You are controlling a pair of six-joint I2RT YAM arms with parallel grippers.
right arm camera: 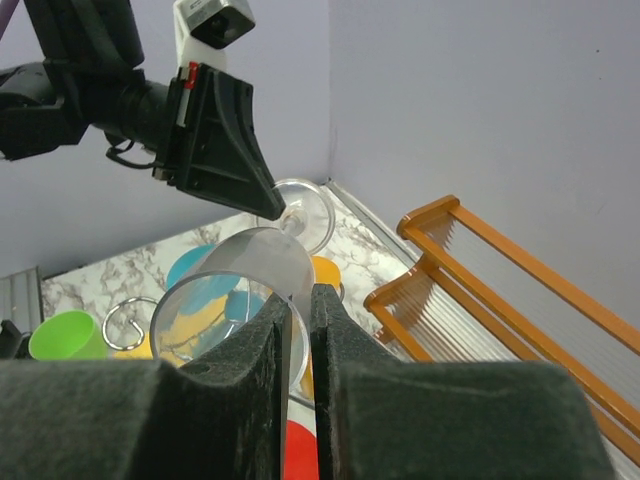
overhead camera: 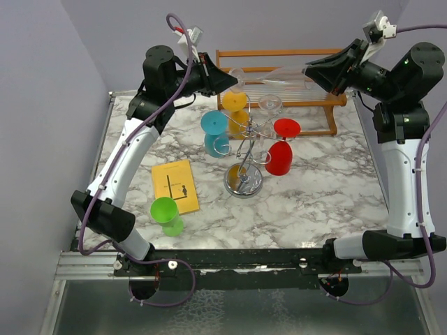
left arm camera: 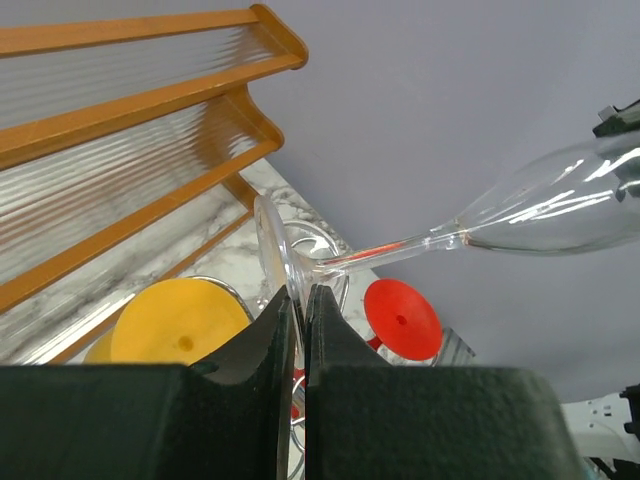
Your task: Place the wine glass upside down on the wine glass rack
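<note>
A clear wine glass [overhead camera: 276,73] hangs level in the air between both grippers, above the back of the table. My left gripper [overhead camera: 234,82] is shut on the edge of its round foot [left arm camera: 272,245]; the stem [left arm camera: 400,247] runs right to the bowl [left arm camera: 550,205]. My right gripper [overhead camera: 311,72] is opening at the bowl's rim [right arm camera: 240,270], one finger inside and one outside. The silver wire wine glass rack [overhead camera: 244,150] stands on its chrome base [overhead camera: 243,181] at mid table, below and in front of the held glass.
Yellow [overhead camera: 235,102], blue [overhead camera: 214,125], red [overhead camera: 283,132] and one clear glass [overhead camera: 270,105] hang on the rack. A brown wooden slatted shelf [overhead camera: 328,105] stands behind. A green glass [overhead camera: 166,213] and a yellow card [overhead camera: 174,185] lie at the front left.
</note>
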